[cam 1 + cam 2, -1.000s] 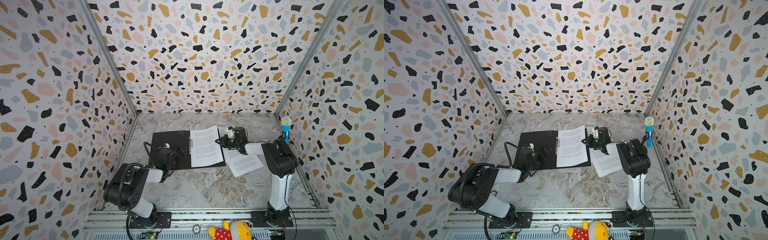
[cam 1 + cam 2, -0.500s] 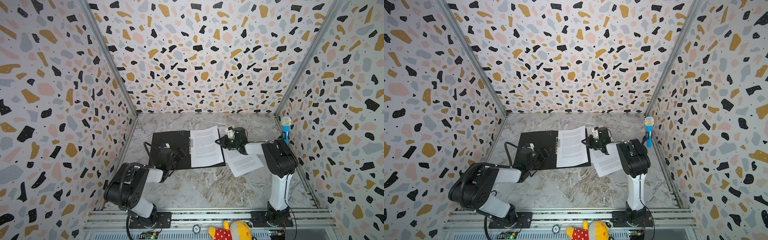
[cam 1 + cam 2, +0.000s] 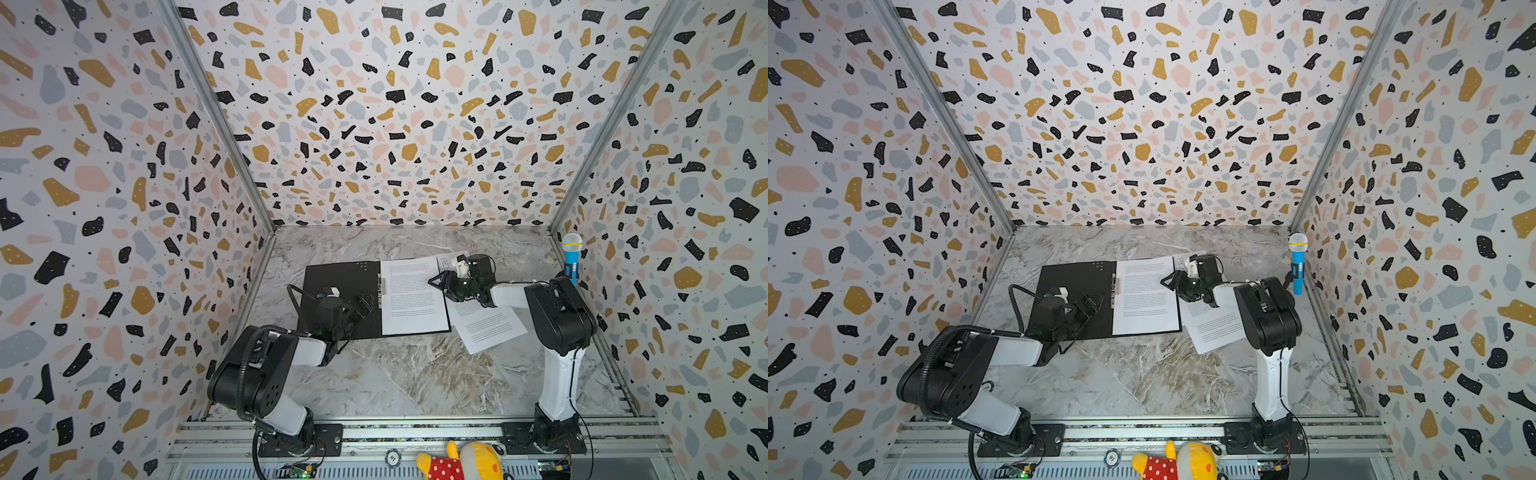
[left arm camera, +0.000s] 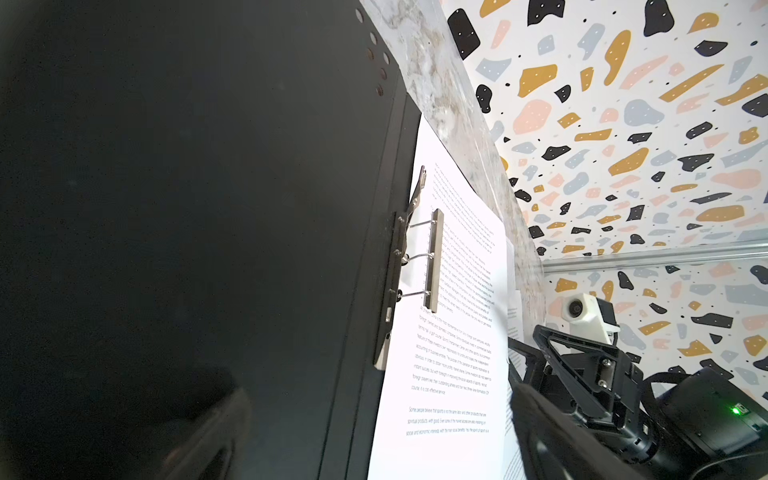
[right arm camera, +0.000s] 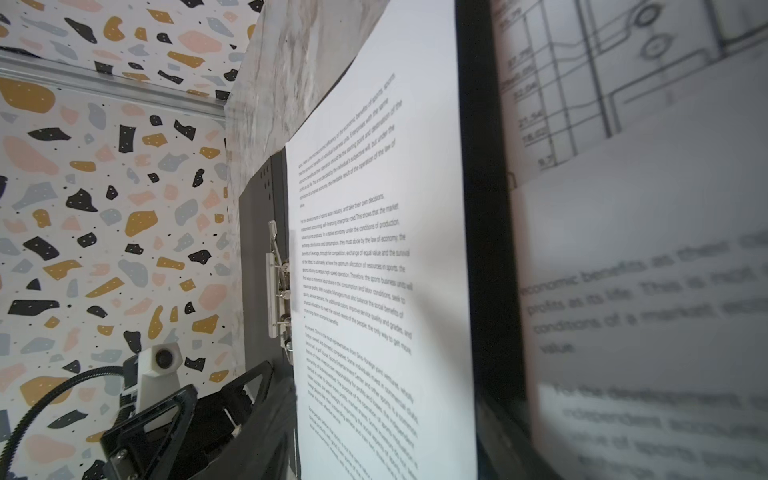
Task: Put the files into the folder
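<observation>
R claw (image 3: 441,286) seems newly parted over folder (image 3: 332,278) edge; L claw (image 3: 358,311) wide; mic (image 3: 572,262) nearby.

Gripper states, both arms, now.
Left gripper: open, holding nothing, over the folder.
Right gripper: jaws apart, holding nothing, beside the sheet in the folder.

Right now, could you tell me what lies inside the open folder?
One text sheet lies in the folder, by the clip. Anything under it is hidden, and the left gripper covers part of the black left half.
</observation>
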Robot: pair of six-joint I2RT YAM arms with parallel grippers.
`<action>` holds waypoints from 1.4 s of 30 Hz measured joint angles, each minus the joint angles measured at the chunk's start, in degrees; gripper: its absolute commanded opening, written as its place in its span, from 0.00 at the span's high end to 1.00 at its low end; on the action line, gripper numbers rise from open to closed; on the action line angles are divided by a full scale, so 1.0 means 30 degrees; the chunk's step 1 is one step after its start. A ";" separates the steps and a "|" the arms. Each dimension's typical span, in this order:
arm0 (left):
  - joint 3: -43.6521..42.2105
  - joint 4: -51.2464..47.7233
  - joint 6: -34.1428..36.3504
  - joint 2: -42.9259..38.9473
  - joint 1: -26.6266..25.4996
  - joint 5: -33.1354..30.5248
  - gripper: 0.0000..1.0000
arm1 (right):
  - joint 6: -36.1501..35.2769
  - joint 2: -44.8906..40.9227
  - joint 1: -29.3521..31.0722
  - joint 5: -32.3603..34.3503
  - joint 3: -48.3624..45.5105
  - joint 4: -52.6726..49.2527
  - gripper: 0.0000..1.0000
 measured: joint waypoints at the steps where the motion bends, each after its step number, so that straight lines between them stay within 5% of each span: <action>1: 0.0000 -0.0015 0.0007 -0.0007 0.0000 0.0000 0.00 | -0.0131 -0.0044 -0.0095 0.0073 0.0000 -0.0153 0.30; 7: 0.0102 -0.0845 0.0226 -0.0474 0.0000 -0.0109 0.00 | -0.1013 -0.0882 -0.0648 0.0561 -0.0044 -0.0984 0.21; 22: 0.1399 -0.4218 0.0882 -0.2310 -0.1013 -0.1093 0.00 | -0.4466 -0.3708 -0.2164 0.2667 -0.1428 -0.2994 0.18; 42: 0.3468 -0.5654 0.1523 -0.3133 -0.3942 -0.2426 0.00 | -0.4597 -0.8196 -0.4670 0.3687 -0.8255 -0.2965 0.18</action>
